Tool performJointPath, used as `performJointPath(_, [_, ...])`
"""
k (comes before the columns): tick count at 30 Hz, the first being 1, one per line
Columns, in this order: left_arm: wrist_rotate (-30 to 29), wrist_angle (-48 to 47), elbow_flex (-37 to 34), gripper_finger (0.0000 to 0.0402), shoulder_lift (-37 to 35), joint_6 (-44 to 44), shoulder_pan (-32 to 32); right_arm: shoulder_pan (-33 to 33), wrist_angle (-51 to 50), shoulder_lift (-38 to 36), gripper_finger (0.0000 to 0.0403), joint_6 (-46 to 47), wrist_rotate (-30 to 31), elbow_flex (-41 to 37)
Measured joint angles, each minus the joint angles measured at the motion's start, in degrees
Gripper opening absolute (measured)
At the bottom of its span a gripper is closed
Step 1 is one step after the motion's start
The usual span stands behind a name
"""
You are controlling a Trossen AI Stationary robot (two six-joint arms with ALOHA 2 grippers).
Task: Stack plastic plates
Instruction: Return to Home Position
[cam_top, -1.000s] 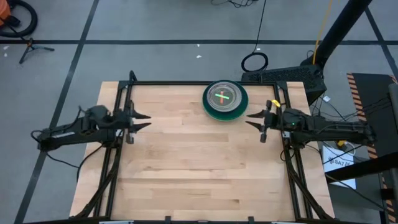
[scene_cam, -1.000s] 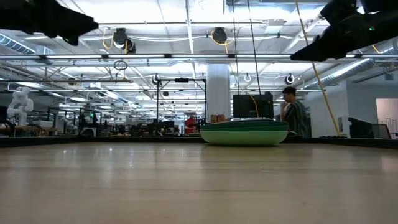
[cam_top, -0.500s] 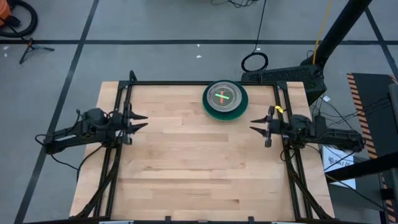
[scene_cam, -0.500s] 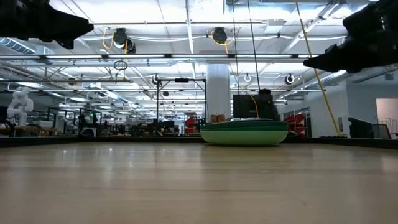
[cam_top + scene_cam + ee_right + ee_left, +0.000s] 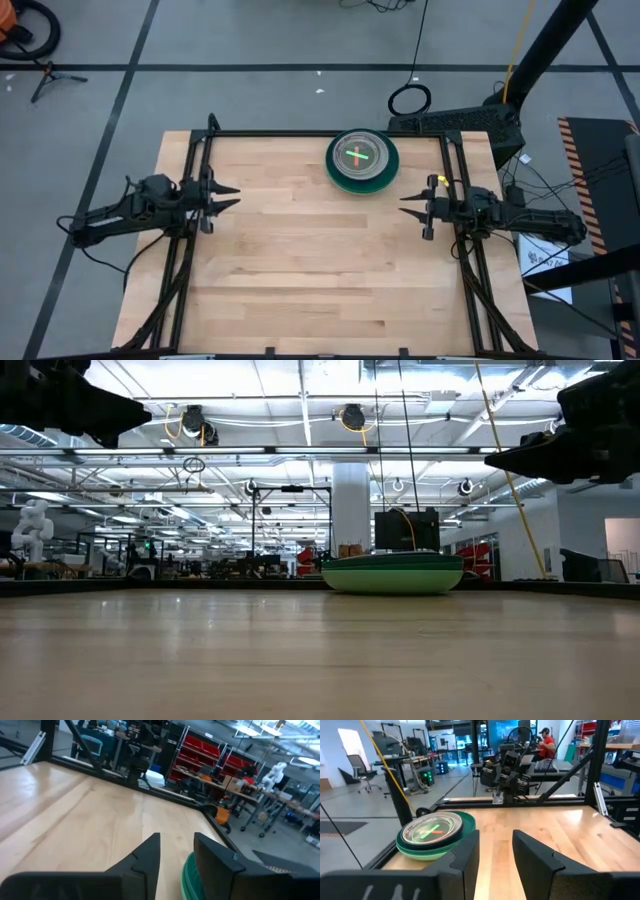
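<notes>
The plates sit in one stack at the bench's far edge. The left gripper and right gripper hover at opposite sides, both with fingers apart.

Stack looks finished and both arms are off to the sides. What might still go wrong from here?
1. The plate stack sits close to the far edge of the table, so a knock might push it off.
2. The right gripper, open and empty, hangs nearest the stack; a swing toward it may clip it. The left gripper, also open, is farther off.
</notes>
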Motion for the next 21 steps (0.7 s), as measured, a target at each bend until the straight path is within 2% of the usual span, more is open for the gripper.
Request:
performJointPath(4, [-0.1, -1.6, 0.0, 0.0124, 0.0, -1.9, 0.0, 0.0, 0.1, 0.0, 0.0114, -2.3, 0.1, -0.1])
performJointPath(10, [-0.1, -2.1, 0.0, 0.0124, 0.0, -2.0, 0.0, 0.0, 0.1, 0.0, 0.0114, 2.2, 0.1, -0.1])
performJointPath(21, [-0.1, -2.1, 0.0, 0.0124, 0.0, -2.1, 0.0, 0.0, 0.2, 0.0, 0.0114, 2.7, 0.1, -0.2])
